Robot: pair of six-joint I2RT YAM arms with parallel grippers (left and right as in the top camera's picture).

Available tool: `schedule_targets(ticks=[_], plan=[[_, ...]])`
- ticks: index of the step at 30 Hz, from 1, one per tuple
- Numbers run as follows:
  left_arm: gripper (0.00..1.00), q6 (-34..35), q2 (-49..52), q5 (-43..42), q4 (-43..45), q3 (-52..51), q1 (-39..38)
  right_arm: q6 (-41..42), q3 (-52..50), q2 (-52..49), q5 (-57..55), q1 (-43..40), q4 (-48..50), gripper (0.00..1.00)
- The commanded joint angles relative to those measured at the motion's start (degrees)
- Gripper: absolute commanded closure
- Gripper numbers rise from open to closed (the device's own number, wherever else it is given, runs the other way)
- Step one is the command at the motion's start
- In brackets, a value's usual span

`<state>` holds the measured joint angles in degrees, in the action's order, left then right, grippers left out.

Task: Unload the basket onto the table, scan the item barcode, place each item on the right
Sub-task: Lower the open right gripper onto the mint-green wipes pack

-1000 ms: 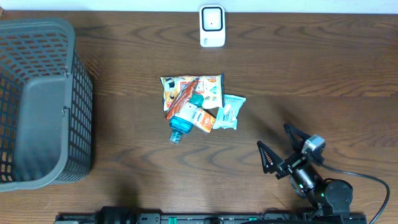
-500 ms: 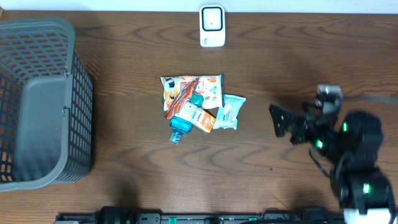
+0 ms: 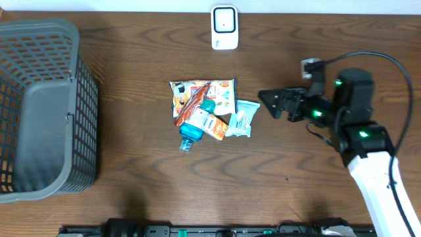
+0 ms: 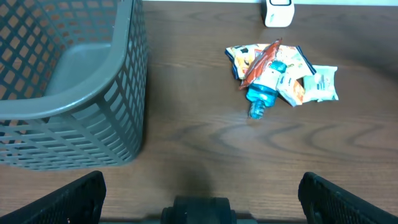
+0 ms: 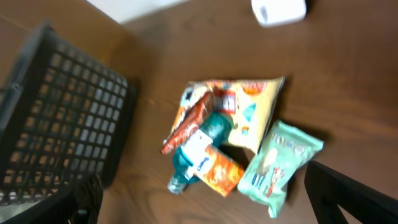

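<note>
Now: right tool poised beside the heap, nothing picked up yet

From above, the pile of items (image 3: 209, 108) lies mid-worktop (image 3: 131, 171), below the white scanner (image 3: 224, 27) at the far edge, likely so a picked item has a short carry to it. The right tool (image 3: 268, 105) hovers just beside the mint-green packet (image 3: 243, 118), fingers spread and empty, aimed at the heap. A grey basket (image 3: 89, 118) sits well apart on the left, probably for scanned goods.

The left wrist view shows the left tool (image 4: 202, 186) spread wide, holding nothing, high near the basket, apparently parked.

The right wrist view looks down on the blue bottle (image 5: 214, 130) lying across a snack bag (image 5: 255, 102); such overlap may hide barcodes.
</note>
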<state>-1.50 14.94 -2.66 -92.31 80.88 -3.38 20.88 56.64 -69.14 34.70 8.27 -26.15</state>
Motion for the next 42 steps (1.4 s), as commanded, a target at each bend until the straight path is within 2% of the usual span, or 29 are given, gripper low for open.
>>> schedule_targets(ticks=[1, 5, 9, 11, 18, 29, 36, 38, 42], plan=[[0.01, 0.1, 0.2, -0.3, -4.3, -0.1, 0.3, 4.8, 3.6, -2.2, -13.3, 5.1, -1.7, 0.01], [0.01, 0.1, 0.2, -0.3, -4.3, -0.1, 0.3, 14.4, 7.5, -6.4, -25.6, 10.4, -6.6, 0.06], [0.01, 0.1, 0.2, -0.3, -4.3, -0.1, 0.3, 20.8, 7.8, -11.8, -26.2, 12.1, -10.1, 0.15], [0.01, 0.1, 0.2, -0.3, -4.3, -0.1, 0.3, 21.3, 7.8, -15.3, -26.6, 12.1, -11.9, 0.21], [0.01, 0.1, 0.2, -0.3, -4.3, -0.1, 0.3, 21.8, 7.9, -25.5, -26.4, 13.4, -11.8, 0.29], [0.01, 0.1, 0.2, -0.3, -4.3, -0.1, 0.3, 21.9, 7.9, -31.4, -27.6, 15.9, -4.1, 0.28], [0.01, 0.1, 0.2, -0.3, -4.3, -0.1, 0.3, 22.0, 7.9, -36.1, -30.1, 17.6, -3.0, 0.29], [0.01, 0.1, 0.2, -0.3, -4.3, -0.1, 0.3, 21.9, 7.9, -37.4, -30.1, 17.7, -2.8, 0.33], [0.01, 0.1, 0.2, -0.3, -4.3, -0.1, 0.3, 21.9, 7.9, -38.1, -31.1, 17.7, -2.8, 0.48]])
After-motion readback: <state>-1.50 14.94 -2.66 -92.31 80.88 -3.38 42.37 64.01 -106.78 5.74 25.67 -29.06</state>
